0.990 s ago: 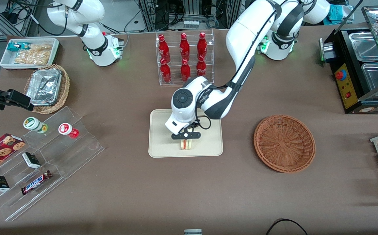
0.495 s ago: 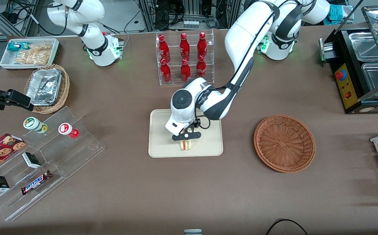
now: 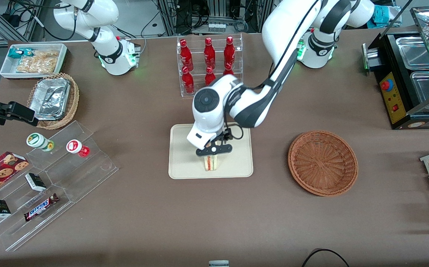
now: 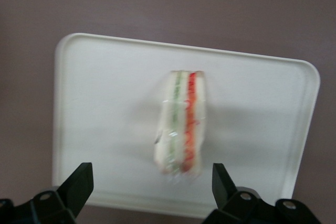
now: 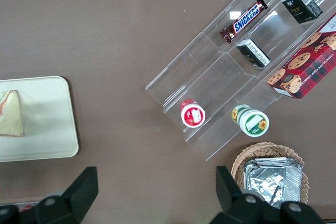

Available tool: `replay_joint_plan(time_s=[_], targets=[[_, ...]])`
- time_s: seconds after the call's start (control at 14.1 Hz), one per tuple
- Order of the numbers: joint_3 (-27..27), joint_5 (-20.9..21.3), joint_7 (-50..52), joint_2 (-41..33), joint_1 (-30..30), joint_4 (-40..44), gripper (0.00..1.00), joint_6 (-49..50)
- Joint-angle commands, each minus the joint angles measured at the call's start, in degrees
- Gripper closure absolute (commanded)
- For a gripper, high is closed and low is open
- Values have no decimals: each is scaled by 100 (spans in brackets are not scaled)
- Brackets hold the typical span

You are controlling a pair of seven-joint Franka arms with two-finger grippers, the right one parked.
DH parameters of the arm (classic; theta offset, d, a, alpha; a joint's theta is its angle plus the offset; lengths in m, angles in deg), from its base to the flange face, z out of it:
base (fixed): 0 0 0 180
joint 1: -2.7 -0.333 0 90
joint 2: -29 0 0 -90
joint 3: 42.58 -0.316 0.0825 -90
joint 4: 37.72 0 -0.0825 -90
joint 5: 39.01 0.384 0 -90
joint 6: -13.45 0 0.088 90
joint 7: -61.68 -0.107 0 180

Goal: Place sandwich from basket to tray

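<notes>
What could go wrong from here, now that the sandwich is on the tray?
The sandwich stands on a narrow edge on the tray, so it may tip over by itself. The open gripper hangs right above it with a finger on each side; a sideways move at this height should clear it. The basket is empty.

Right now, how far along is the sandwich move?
Nearly done. The sandwich stands on the tray, and the basket holds nothing. In hand: the tool hangs open above the sandwich, fingers spread to either side and not touching it. Left: probably just pulling the arm away from the tray.
</notes>
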Motion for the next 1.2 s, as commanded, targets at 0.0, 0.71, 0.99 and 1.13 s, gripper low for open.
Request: replay_joint_plan(time_s=[0.0,0.71,0.99,1.13], targets=[[-300,105,300,-567,2,-520,0,451],[-407,-45,-2537,-3537,-2097,-3483,0,600],[-424,-45,-3373,-4040,-2625,-3528,0,1241],[-398,-36,-3654,-4294,-2975,-3493,0,1531]])
